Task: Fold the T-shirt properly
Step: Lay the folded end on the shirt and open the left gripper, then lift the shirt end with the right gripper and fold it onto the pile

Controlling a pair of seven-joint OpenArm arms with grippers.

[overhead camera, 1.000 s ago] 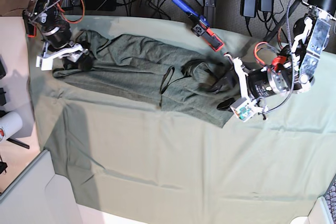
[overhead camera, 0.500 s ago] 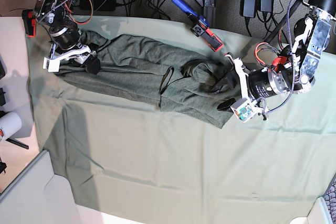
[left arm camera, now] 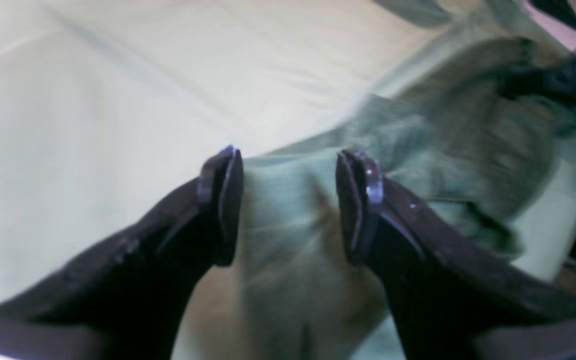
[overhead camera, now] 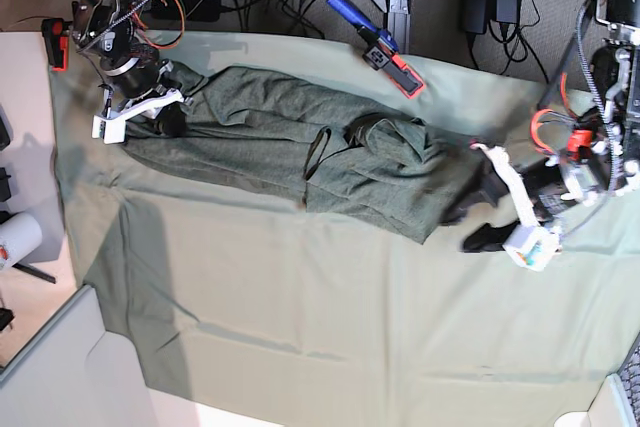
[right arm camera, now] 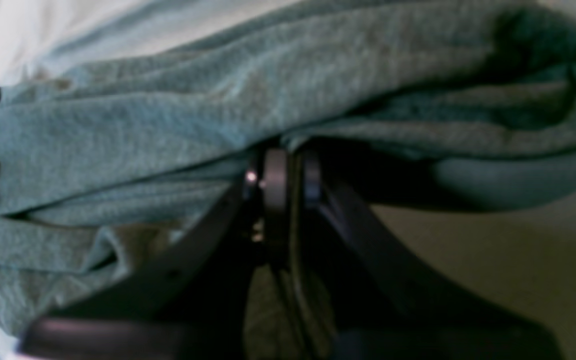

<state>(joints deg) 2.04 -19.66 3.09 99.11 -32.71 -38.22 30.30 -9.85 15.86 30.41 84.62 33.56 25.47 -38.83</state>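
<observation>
the t-shirt (overhead camera: 300, 147) lies stretched in a long, rumpled band across the far half of the pale green tablecloth (overhead camera: 330, 317), bunched into loose folds near its middle. at the shirt's end on the base view's left, the right gripper (overhead camera: 165, 112) sits right on the cloth; its wrist view shows the two dark fingers (right arm camera: 275, 180) pressed together with a fold of the shirt's fabric (right arm camera: 248, 100) pinched at their tips, the layers draped over and around them. over at the other end, the left gripper (overhead camera: 478, 209) hangs just off the shirt's edge, above the tablecloth. its fingers (left arm camera: 223, 200) stand wide apart with nothing between them, and in its wrist view the shirt (left arm camera: 443, 135) lies past the tips, blurred. a blue and red tool (overhead camera: 375, 42) lies on the tablecloth's far edge, apart from the shirt.
</observation>
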